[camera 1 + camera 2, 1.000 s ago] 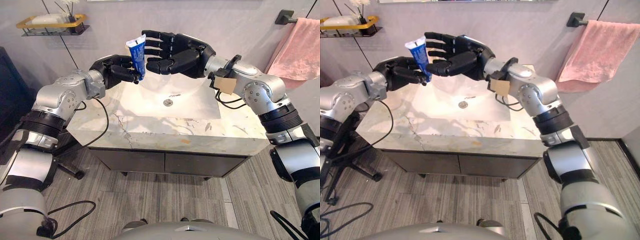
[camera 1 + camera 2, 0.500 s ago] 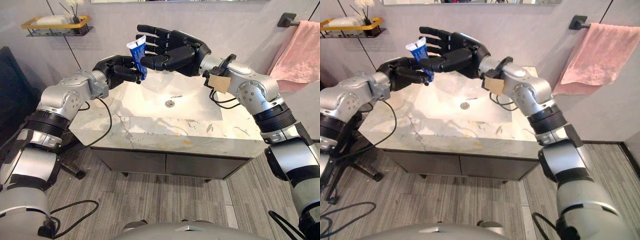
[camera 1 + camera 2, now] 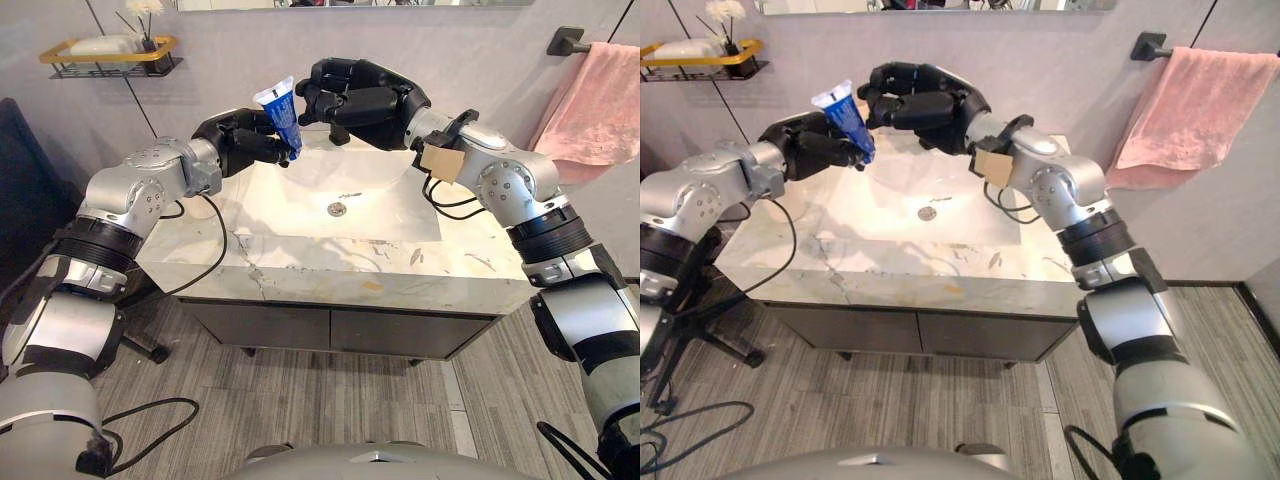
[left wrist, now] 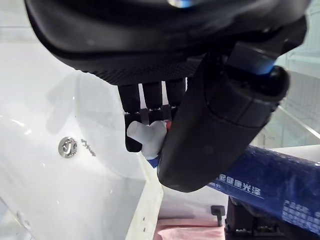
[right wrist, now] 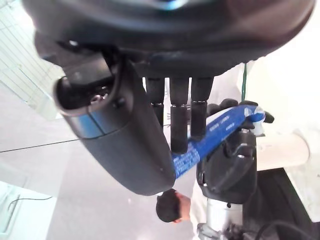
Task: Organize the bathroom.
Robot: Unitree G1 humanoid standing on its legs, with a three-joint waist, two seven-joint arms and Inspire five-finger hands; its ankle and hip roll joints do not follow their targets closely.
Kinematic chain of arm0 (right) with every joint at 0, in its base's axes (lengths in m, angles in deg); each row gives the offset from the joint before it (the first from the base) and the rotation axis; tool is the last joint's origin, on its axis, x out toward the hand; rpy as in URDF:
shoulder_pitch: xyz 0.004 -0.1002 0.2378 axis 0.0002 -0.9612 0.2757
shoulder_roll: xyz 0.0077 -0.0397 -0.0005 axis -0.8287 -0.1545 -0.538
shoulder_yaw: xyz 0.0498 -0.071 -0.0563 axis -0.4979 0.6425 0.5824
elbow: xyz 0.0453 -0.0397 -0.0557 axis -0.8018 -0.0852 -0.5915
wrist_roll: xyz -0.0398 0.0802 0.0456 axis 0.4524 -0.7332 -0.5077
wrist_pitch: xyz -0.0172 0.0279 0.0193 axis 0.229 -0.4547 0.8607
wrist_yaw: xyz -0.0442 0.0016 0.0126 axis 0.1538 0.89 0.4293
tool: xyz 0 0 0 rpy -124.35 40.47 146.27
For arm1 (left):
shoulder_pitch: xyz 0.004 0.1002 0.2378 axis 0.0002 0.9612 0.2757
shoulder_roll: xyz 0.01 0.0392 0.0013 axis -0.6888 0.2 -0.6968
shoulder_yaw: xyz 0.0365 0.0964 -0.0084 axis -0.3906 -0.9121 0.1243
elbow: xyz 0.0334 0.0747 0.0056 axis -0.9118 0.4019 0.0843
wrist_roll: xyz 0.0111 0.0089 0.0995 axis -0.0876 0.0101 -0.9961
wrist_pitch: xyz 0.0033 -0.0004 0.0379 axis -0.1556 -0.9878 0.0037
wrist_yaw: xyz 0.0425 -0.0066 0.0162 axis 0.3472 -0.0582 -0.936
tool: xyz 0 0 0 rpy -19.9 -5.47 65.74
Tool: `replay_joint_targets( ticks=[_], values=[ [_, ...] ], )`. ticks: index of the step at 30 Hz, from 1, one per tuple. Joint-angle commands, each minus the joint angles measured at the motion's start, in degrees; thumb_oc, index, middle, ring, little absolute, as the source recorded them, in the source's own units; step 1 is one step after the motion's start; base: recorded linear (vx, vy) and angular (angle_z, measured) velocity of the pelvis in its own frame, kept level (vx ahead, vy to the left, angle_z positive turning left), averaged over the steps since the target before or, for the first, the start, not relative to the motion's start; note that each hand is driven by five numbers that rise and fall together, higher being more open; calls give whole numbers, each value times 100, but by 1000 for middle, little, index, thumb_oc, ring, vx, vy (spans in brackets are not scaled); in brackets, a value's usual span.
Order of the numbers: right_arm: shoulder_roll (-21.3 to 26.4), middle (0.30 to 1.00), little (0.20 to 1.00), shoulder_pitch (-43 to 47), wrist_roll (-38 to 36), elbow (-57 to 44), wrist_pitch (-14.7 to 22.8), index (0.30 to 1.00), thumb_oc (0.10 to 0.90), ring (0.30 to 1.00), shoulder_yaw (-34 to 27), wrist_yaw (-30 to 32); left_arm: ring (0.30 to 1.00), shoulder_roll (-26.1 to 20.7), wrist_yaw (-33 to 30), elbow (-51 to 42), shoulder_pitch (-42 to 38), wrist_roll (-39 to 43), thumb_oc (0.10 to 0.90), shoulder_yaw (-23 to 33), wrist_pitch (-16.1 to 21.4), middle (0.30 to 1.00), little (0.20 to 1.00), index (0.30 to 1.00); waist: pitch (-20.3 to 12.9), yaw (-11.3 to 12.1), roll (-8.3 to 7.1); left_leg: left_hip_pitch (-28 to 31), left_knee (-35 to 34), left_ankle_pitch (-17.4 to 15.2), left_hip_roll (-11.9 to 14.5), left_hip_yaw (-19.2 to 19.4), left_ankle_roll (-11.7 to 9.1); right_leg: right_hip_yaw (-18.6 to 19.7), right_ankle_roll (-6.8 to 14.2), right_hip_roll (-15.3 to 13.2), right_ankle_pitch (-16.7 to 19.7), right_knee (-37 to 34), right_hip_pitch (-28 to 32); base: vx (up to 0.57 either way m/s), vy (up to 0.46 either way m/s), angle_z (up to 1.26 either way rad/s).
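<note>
The left hand (image 3: 240, 140) is clenched round the lower end of the blue tube (image 3: 281, 108), which stands tilted in the air above the back left part of the sink (image 3: 340, 195), its flat crimped end up. In the left wrist view the tube (image 4: 280, 182) lies under the thumb, with its white cap (image 4: 146, 137) past the fingertips.

The right hand (image 3: 355, 100) is above the back of the sink, just beside the tube on the side away from the left hand. Its fingers are curled inward and hold nothing; whether they touch the tube I cannot tell.

The sink is set in a marble counter (image 3: 300, 270). A small black faucet (image 3: 340, 135) shows under the right hand at the sink's back edge. On the wall to the sink's left hangs a yellow shelf (image 3: 105, 55). To the sink's right a pink towel (image 3: 595, 100) hangs from a dark bar (image 3: 565, 40).
</note>
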Motion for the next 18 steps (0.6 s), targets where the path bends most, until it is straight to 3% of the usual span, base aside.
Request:
replay_joint_targets(
  ticks=[1,5,6,7,8,18],
  values=[
    [-247,300,300,350,-503,-23,492,300,400,300,-48,-292,300,-9,-73,561,-947,374,400,235,679,300,300,300,-1208,207,55,-455,219,97,31,-328,-129,-121,214,-12,-502,497,-346,0,0,0],
    [-229,300,300,357,-453,2,473,300,400,300,-36,-304,300,-26,-70,579,-930,387,400,243,701,300,300,300,-1197,202,57,-461,225,104,27,-321,-124,-111,213,-13,-492,493,-350,0,0,0],
    [-225,408,408,361,-438,14,473,408,472,408,-33,-318,300,-37,-63,585,-925,394,400,245,701,300,300,300,-1199,200,58,-459,223,105,28,-317,-123,-109,213,-14,-492,496,-352,0,0,0],
    [-214,691,691,370,-408,16,456,691,660,691,-27,-320,300,-50,-46,595,-927,392,400,248,694,300,300,300,-1203,199,57,-457,223,105,31,-312,-123,-110,214,-16,-495,499,-353,0,0,0],
    [-203,900,900,362,-354,13,441,900,800,900,-29,-336,300,-52,-46,605,-933,388,400,251,695,300,300,300,-1201,195,57,-456,221,104,31,-309,-122,-108,215,-15,-496,500,-355,0,0,0],
    [15,900,900,354,-104,91,430,900,800,900,88,-730,300,-154,-44,549,-929,421,400,254,725,300,300,300,-1184,179,48,-432,229,91,33,-226,-121,-134,214,-26,-492,490,-347,-7,0,0]
  ],
)
